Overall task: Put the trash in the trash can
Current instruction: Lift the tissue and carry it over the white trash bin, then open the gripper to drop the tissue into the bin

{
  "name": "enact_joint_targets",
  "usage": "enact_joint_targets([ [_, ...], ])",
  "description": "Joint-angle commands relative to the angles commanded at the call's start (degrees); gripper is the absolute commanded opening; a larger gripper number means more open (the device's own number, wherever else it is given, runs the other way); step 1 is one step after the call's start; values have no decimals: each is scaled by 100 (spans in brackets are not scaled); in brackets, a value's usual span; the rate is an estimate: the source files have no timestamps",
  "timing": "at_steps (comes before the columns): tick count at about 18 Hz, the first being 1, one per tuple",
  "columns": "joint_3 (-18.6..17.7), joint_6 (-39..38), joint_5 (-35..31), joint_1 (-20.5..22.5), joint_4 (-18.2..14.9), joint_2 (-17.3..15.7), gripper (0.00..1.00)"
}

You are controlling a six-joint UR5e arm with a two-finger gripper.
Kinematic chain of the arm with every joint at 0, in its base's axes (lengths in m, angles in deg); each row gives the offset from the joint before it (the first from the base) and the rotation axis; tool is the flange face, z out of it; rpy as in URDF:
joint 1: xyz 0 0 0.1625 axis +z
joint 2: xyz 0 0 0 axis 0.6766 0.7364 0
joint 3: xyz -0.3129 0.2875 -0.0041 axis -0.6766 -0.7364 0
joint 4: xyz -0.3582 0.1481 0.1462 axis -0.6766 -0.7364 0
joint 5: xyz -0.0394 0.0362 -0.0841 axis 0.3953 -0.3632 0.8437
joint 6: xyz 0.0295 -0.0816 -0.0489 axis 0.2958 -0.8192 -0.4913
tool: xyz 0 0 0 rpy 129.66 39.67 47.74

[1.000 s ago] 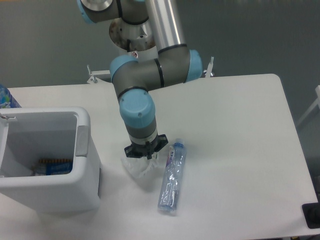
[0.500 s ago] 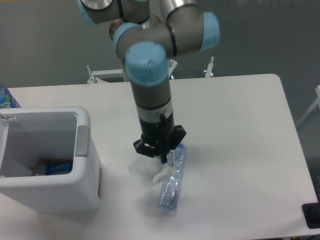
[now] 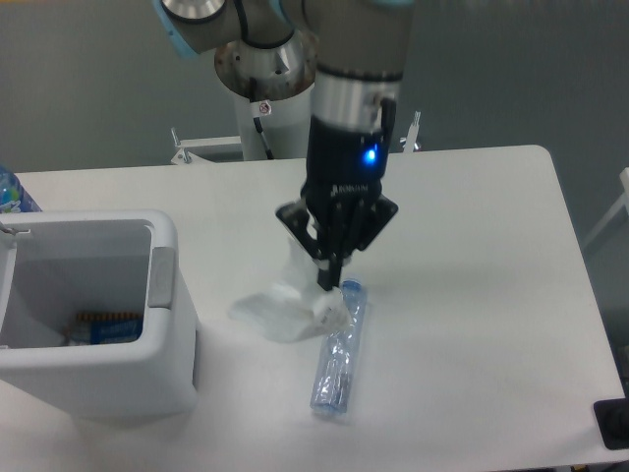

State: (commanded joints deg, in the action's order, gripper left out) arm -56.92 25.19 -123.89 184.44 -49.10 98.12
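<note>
My gripper (image 3: 328, 277) is shut on the crumpled white wad of trash (image 3: 290, 305), which hangs from its fingertips above the table. The wad dangles down and to the left of the gripper. The crushed clear bottle (image 3: 337, 352) with a blue-purple label lies flat on the table just below and right of the wad, its cap end near the gripper tip. The white trash can (image 3: 162, 324) stands at the left with its opening facing up and a grey tab (image 3: 160, 276) on its right rim.
Some packaging lies on the floor inside the trash can (image 3: 108, 326). A blue-capped bottle (image 3: 12, 195) peeks in at the far left edge. The table's right edge runs near a black object (image 3: 611, 423) at the lower right corner.
The gripper has risen and shifted right with the white wad in it, lifting the wad off the table. The bottle has stayed in place.
</note>
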Motion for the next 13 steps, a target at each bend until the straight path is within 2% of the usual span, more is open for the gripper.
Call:
enact_joint_targets([
  [6, -105, 35, 62, -782, 0, 78, 0],
  [10, -421, 175, 36, -1160, 35, 79, 0],
  [13, -466, 263, 36, -1345, 18, 131, 0],
])
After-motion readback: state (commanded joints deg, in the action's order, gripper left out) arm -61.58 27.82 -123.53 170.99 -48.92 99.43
